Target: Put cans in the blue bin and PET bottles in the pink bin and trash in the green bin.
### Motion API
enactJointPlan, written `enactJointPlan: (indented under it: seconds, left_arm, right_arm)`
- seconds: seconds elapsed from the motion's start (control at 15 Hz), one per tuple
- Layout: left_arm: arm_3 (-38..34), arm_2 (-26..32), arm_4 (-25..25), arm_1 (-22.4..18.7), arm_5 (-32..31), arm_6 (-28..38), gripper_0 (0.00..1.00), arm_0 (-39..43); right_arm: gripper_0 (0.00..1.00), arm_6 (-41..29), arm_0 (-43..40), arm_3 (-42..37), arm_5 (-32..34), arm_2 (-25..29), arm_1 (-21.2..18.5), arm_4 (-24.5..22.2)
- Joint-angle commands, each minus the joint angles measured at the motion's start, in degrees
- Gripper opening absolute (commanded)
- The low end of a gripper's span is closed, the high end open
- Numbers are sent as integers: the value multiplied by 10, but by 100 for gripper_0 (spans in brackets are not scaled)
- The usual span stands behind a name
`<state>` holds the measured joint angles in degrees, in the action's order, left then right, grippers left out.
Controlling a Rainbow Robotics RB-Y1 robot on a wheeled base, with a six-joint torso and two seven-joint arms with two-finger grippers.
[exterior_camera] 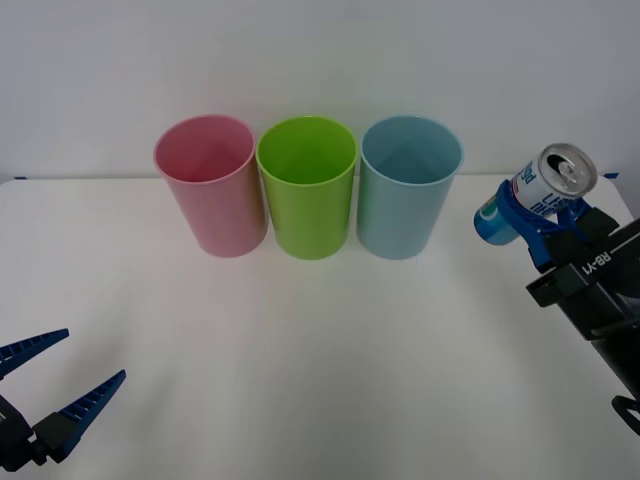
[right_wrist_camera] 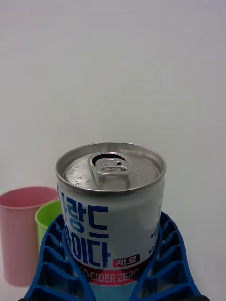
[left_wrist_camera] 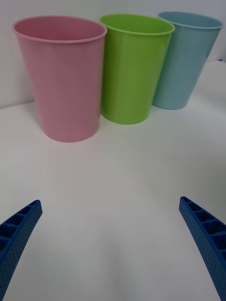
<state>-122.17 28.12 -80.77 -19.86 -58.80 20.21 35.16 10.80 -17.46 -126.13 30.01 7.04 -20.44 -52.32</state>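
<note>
My right gripper [exterior_camera: 535,222] is shut on the can [exterior_camera: 543,188], held tilted in the air to the right of the blue bin [exterior_camera: 408,186]. The can [right_wrist_camera: 112,207] has a silver pull-tab top and blue print, and blue ribbed fingers [right_wrist_camera: 52,261] clamp both its sides. At the back of the table the pink bin [exterior_camera: 210,183], the green bin [exterior_camera: 307,185] and the blue bin stand in a row, left to right. My left gripper [exterior_camera: 55,378] hovers open at the front left, with nothing between its fingers. No PET bottles or trash are in sight.
The white table [exterior_camera: 300,360] stretches wide and bare in front of the bins. A white wall rises right behind them. The pink bin [left_wrist_camera: 63,75], green bin [left_wrist_camera: 134,66] and blue bin [left_wrist_camera: 188,59] stand touching or nearly touching one another.
</note>
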Motion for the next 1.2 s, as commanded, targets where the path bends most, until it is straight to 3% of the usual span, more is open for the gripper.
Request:
enactJointPlan:
  seconds: [0.07, 0.27, 0.53, 0.87, 1.2]
  left_arm:
    - [0, 0, 0, 0, 0, 0, 100, 0]
    - [0, 0, 0, 0, 0, 0, 100, 0]
    - [0, 0, 0, 0, 0, 0, 100, 0]
    - [0, 0, 0, 0, 0, 0, 100, 0]
    - [0, 0, 0, 0, 0, 0, 100, 0]
  right_arm:
    - [0, -53, 64, -3, -50, -13, -10, -44]
    - [0, -130, 132, 12, -127, -50, -31, -121]
    - [0, -155, 237, 85, -224, -128, -80, -137]
    - [0, -155, 357, 229, -225, -164, -80, -145]
    - [0, -154, 418, 321, -225, -197, -84, -148]
